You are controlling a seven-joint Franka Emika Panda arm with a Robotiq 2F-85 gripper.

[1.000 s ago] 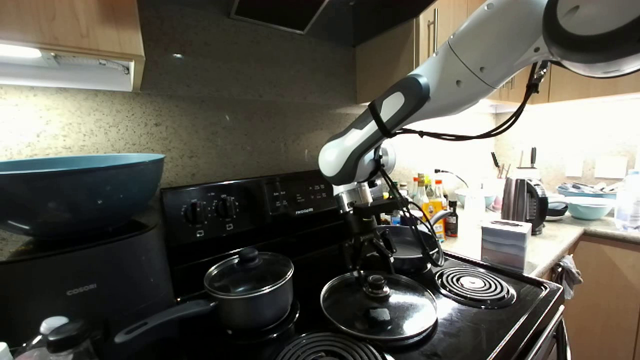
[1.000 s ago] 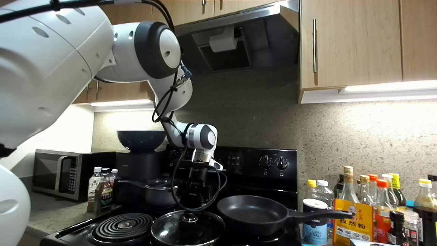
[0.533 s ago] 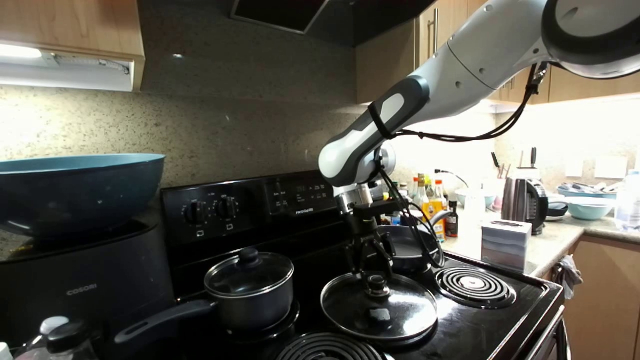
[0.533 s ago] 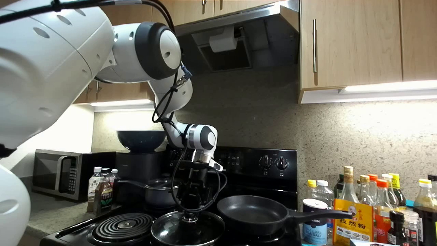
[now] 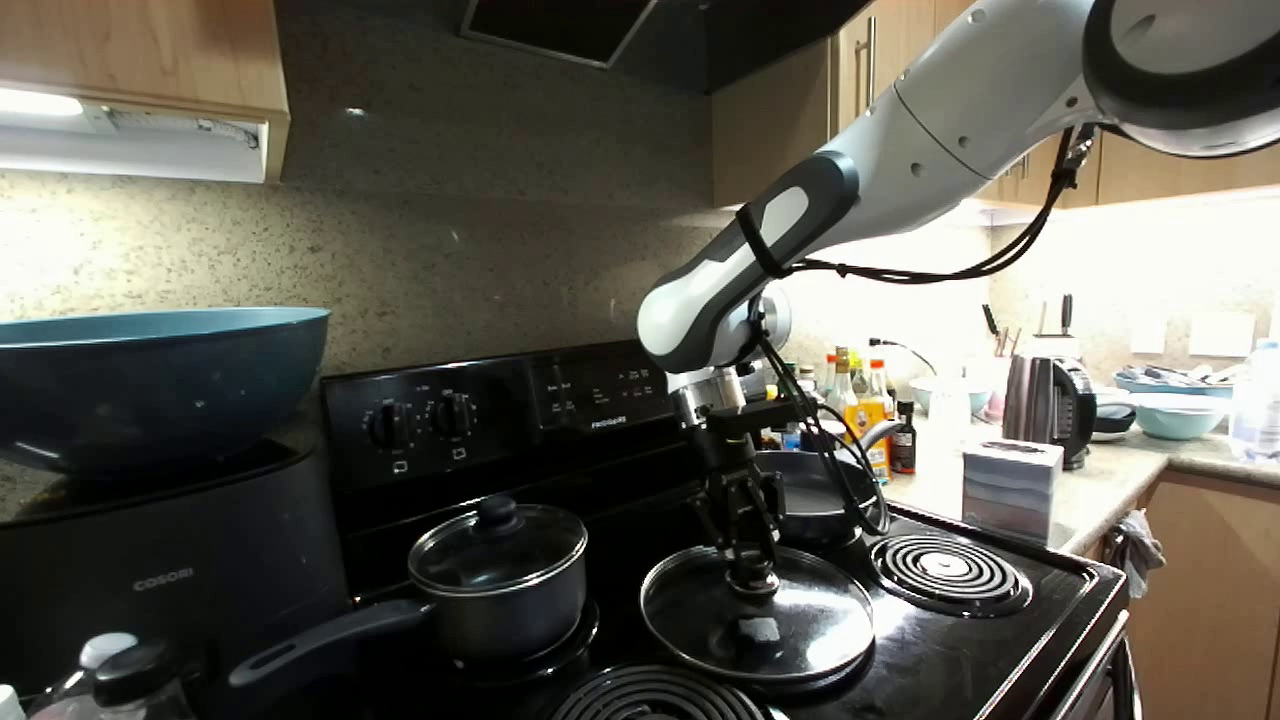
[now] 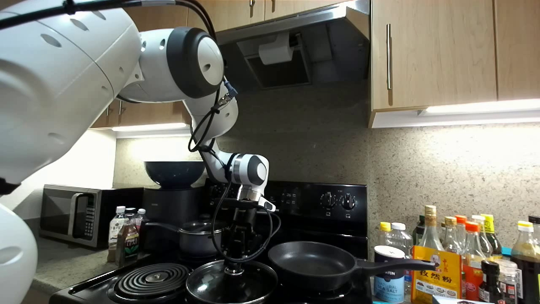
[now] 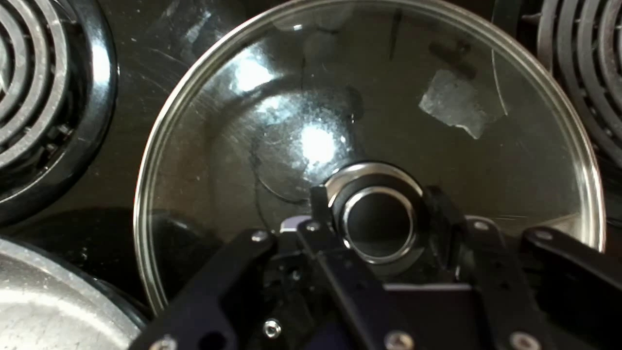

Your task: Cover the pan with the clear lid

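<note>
A robot's black gripper [image 7: 376, 211], jaws closed around the dark round knob [image 7: 378, 222], holds a clear, silver-rimmed glass lid [image 5: 757, 612] that lies on a glossy black stove [image 5: 930, 650]. A shallow, round black frying pan [image 6: 310, 262] stands just beside the lid (nearby, a long-handled grey saucepan [image 5: 515, 615] wears its own glass lid [image 5: 500, 560]).

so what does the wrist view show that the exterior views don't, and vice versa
Wrist view only: the knob's top, between the fingers. Only in both exterior views: the saucepan, the large bowl and the bottles. All three share the clear lid, the gripper and the pan, though the wrist view catches just part of the pan.
</note>
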